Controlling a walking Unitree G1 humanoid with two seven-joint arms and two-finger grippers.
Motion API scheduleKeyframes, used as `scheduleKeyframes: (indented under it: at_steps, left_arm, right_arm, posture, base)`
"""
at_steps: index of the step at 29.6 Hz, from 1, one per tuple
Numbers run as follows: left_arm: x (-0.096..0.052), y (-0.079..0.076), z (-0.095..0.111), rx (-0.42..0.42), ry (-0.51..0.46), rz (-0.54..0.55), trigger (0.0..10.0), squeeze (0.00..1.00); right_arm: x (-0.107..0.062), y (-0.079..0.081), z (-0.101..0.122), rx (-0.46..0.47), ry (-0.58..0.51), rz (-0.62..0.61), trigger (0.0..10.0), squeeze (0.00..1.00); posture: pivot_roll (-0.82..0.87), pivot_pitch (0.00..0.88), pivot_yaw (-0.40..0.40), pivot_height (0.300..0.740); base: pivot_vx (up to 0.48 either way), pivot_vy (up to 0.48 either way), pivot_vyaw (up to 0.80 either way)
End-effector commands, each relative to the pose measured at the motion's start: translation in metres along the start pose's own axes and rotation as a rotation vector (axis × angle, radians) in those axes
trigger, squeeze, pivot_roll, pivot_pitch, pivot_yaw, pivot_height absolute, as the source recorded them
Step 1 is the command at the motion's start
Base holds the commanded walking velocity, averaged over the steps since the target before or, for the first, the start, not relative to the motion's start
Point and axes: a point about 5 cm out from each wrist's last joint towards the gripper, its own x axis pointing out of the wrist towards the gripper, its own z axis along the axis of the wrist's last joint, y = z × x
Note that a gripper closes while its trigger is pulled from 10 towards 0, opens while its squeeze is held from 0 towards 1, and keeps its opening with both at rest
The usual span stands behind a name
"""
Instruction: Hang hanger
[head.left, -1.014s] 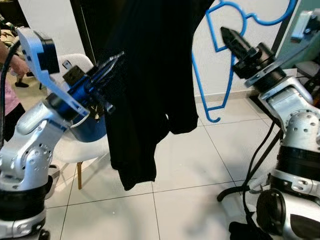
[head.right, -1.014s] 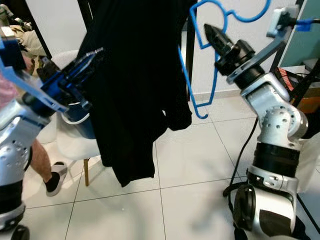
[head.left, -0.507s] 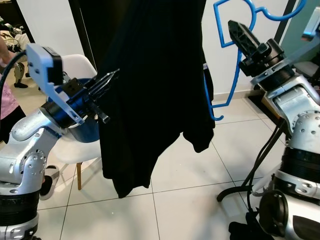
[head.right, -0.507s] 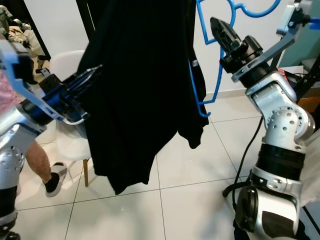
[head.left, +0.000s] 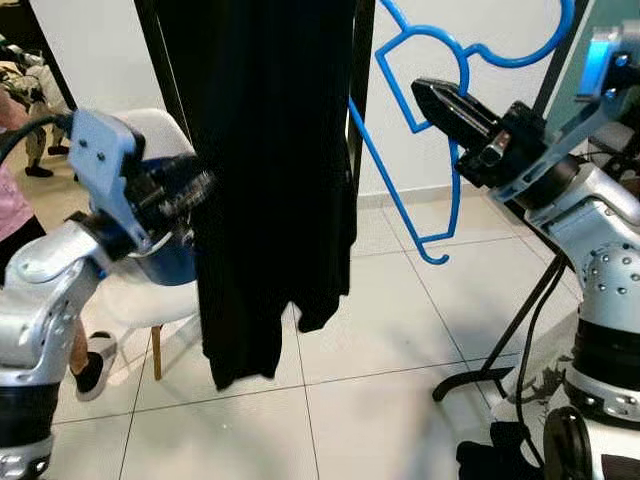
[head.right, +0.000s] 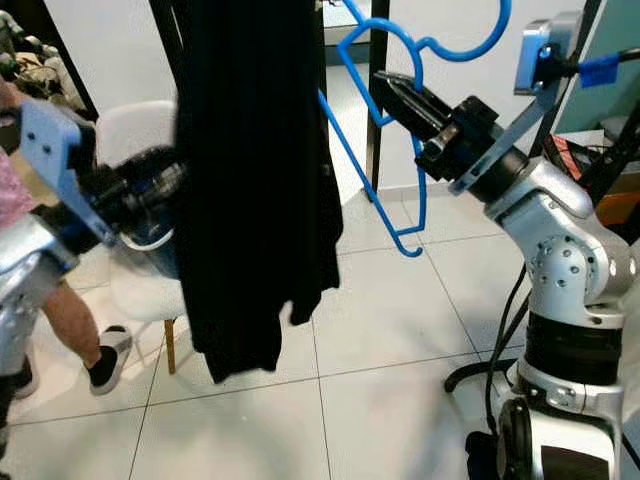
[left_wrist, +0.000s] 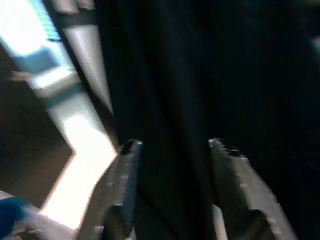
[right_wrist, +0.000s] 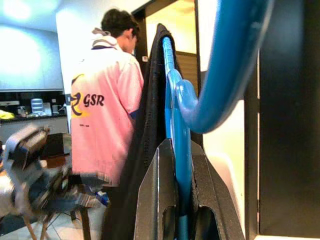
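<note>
Right wrist view: right gripper (right_wrist: 181, 210) clamps blue hanger (right_wrist: 176, 125).

Counted around the black garment (head.left: 270, 180): 1 garment, hanging on 1 blue hanger (head.left: 440, 130). 2 grippers are near it, the left gripper (head.left: 195, 190) just beside its left edge and the right gripper (head.left: 435, 100) on the hanger to its right. 1 white chair (head.left: 150, 290) stands behind it to the left, and 1 person (right_wrist: 107, 110) in a pink shirt is beyond it.
</note>
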Motion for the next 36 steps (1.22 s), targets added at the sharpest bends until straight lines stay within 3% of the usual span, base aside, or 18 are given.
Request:
scheduleKeyframes:
  at_steps: [1, 2, 8, 10, 13, 19, 24, 28, 32, 33, 36]
  left_arm:
    - [-0.003, -0.012, 0.000, 0.006, 0.048, -0.121, 10.0, 1.00]
    - [-0.004, -0.020, -0.001, 0.003, 0.065, -0.184, 10.0, 1.00]
    - [-0.007, -0.016, 0.015, 0.023, 0.019, -0.214, 10.0, 1.00]
    - [-0.010, -0.011, 0.043, 0.032, -0.072, -0.280, 10.0, 1.00]
    - [-0.014, -0.010, 0.065, 0.025, -0.135, -0.379, 10.0, 1.00]
    - [-0.015, -0.005, 0.075, 0.048, -0.133, -0.447, 10.0, 1.00]
    - [-0.014, 0.005, 0.102, 0.085, -0.156, -0.555, 10.0, 1.00]
    - [-0.014, 0.010, 0.108, 0.117, -0.125, -0.591, 10.0, 1.00]
    - [-0.013, 0.025, 0.113, 0.196, -0.028, -0.624, 10.0, 1.00]
    - [-0.013, 0.035, 0.114, 0.230, 0.037, -0.642, 10.0, 0.00]
    - [-0.013, 0.047, 0.111, 0.263, 0.132, -0.665, 10.0, 0.00]
  right_arm:
    - [0.002, 0.003, 0.006, -0.029, -0.038, 0.016, 10.0, 0.00]
    - [0.003, 0.002, 0.006, -0.035, -0.038, 0.010, 10.0, 0.00]
    - [0.000, 0.000, -0.006, -0.099, 0.043, 0.017, 10.0, 0.00]
    - [-0.008, -0.005, -0.022, -0.162, 0.148, 0.012, 10.0, 0.00]
    - [-0.016, -0.006, -0.038, -0.205, 0.244, 0.036, 10.0, 0.00]
    - [-0.023, -0.003, -0.050, -0.219, 0.317, 0.093, 10.0, 0.00]
    - [-0.031, 0.007, -0.058, -0.202, 0.361, 0.183, 10.0, 0.00]
    - [-0.032, 0.010, -0.060, -0.195, 0.365, 0.210, 10.0, 0.00]
    - [-0.032, 0.017, -0.064, -0.191, 0.363, 0.268, 10.0, 0.00]
    - [-0.032, 0.023, -0.065, -0.192, 0.364, 0.305, 10.0, 0.00]
    - [-0.031, 0.030, -0.066, -0.198, 0.362, 0.359, 10.0, 0.00]
  posture:
    - [-0.05, 0.000, 0.008, 0.740]
    - [-0.05, 0.000, 0.008, 0.740]
    - [-0.04, 0.000, 0.005, 0.740]
    - [-0.03, 0.000, 0.007, 0.740]
    - [-0.02, 0.000, 0.011, 0.740]
    - [-0.02, 0.000, 0.018, 0.740]
    - [0.00, 0.000, 0.033, 0.740]
    - [0.01, 0.000, 0.040, 0.740]
    - [0.01, 0.000, 0.049, 0.740]
    - [0.02, 0.000, 0.056, 0.740]
    - [0.02, 0.000, 0.064, 0.740]
  base:
    - [0.000, 0.000, 0.00]
    - [0.000, 0.000, 0.00]
    - [0.000, 0.000, 0.00]
    - [0.000, 0.000, 0.00]
    - [0.000, 0.000, 0.00]
    - [0.000, 0.000, 0.00]
    - [0.000, 0.000, 0.00]
    - [0.000, 0.000, 0.00]
    - [0.000, 0.000, 0.00]
    - [0.000, 0.000, 0.00]
    - [0.000, 0.000, 0.00]
